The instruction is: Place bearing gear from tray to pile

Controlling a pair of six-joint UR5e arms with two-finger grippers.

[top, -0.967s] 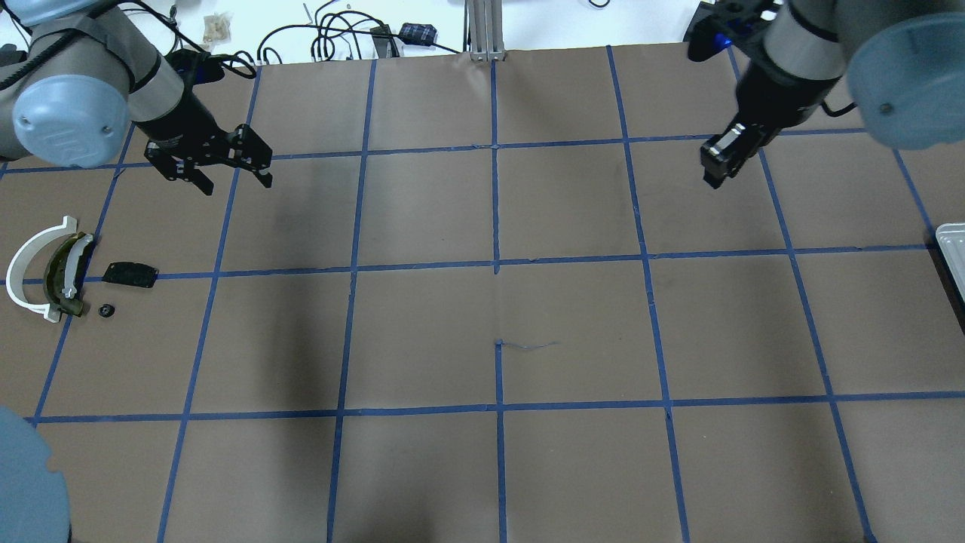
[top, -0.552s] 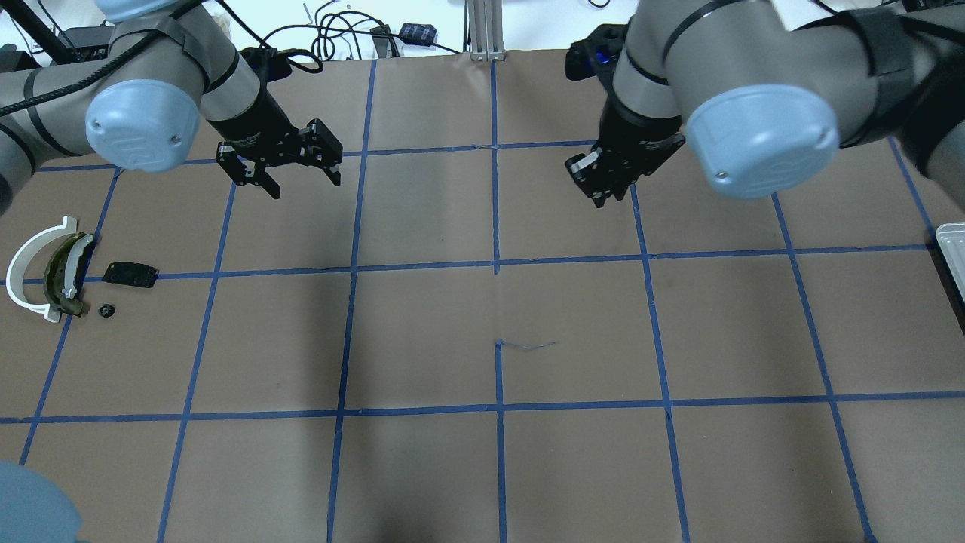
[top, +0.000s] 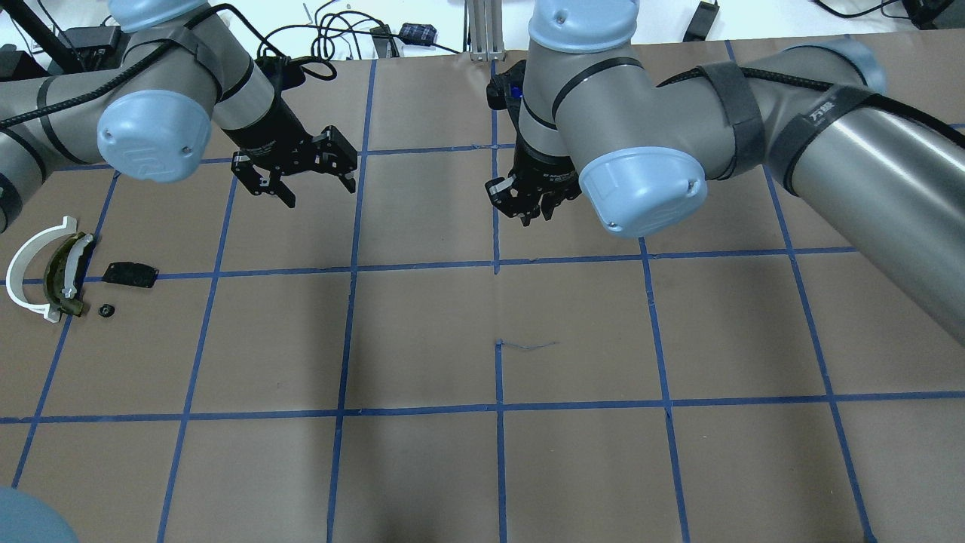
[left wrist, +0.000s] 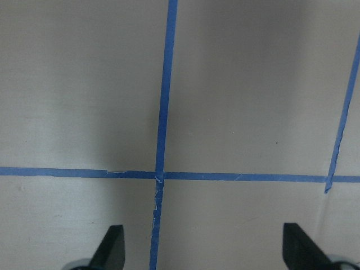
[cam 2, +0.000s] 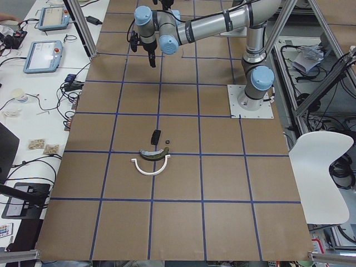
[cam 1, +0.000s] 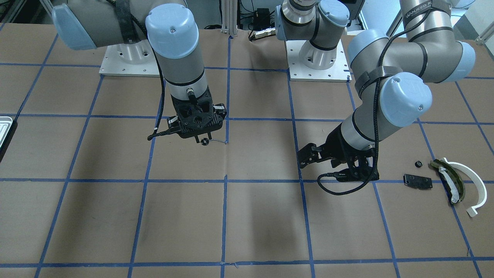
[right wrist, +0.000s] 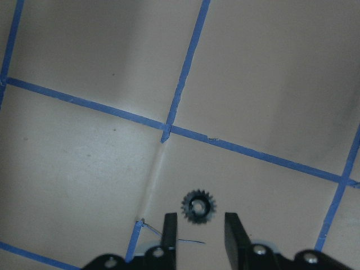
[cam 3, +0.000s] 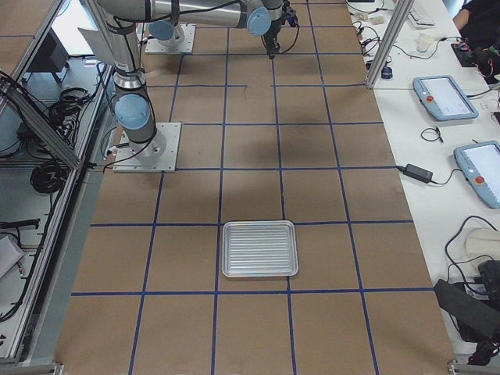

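My right gripper (top: 532, 216) is shut on a small black toothed bearing gear (right wrist: 198, 207) and holds it above the table's middle, near a blue tape crossing. The gear also shows under the gripper in the front view (cam 1: 204, 141). My left gripper (top: 318, 190) is open and empty, above the table to the left of the right one. The pile lies at the far left: a white arc (top: 26, 264), an olive-green and white curved piece (top: 64, 275), a black plate (top: 130, 274) and a small black round part (top: 106, 309). The empty tray (cam 3: 258, 226) shows in the exterior right view.
The brown table (top: 422, 339) carries a grid of blue tape lines. The tray's edge (cam 1: 4, 129) shows at the front view's left border. Cables and small items lie beyond the table's far edge (top: 339, 34). The right arm's elbow (top: 641, 185) hangs out toward the table's right side.
My right arm has swept left from the table's right side to its middle, gripper shut. My left gripper has moved right, still open. The pile has not moved.
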